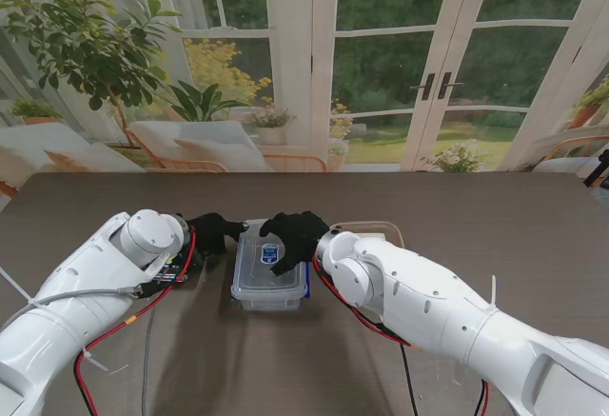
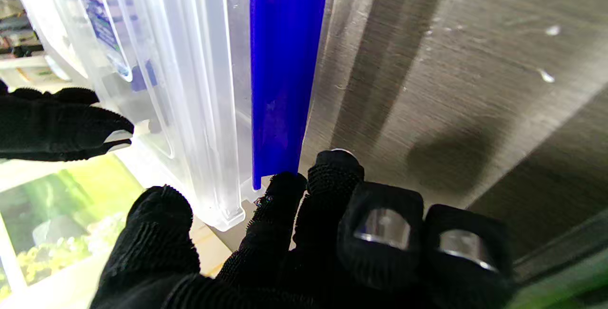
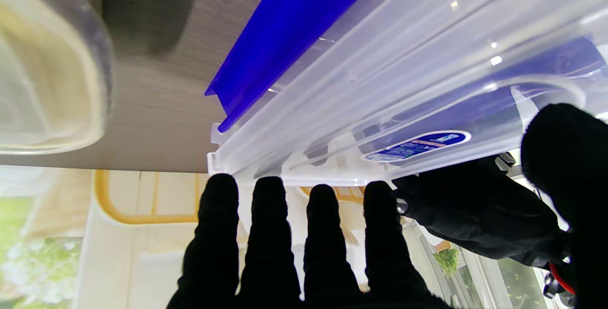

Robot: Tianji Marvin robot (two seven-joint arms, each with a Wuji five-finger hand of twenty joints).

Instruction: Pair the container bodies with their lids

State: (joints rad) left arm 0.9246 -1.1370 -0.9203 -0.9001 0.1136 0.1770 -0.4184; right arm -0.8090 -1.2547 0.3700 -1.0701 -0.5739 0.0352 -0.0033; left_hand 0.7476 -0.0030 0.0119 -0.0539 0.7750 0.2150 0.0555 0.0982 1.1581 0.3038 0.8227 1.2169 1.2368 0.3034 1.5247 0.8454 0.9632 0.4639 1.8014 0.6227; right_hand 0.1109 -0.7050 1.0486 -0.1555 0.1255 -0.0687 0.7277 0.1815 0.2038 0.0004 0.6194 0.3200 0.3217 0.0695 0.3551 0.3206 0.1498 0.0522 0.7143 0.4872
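A clear rectangular container point(image 1: 268, 283) with blue side latches point(image 2: 284, 62) stands at the table's middle, its clear lid point(image 1: 266, 262) with a blue sticker point(image 3: 417, 145) lying on top. My right hand point(image 1: 295, 235) lies over the lid's far end, four fingers point(image 3: 323, 233) straight past the far edge and the thumb above the lid. My left hand point(image 1: 215, 231) is at the container's far left corner. Its fingertips point(image 2: 332, 176) touch the end of the left blue latch and its thumb point(image 2: 161, 223) sits beside the lid's corner. Neither hand grips anything.
A second clear container point(image 1: 373, 231) with a tan rim stands just behind my right forearm, shown blurred in the right wrist view point(image 3: 47, 62). The dark wood table point(image 1: 495, 226) stretches to both sides. Red cables hang from both arms, and a grey one from the left arm.
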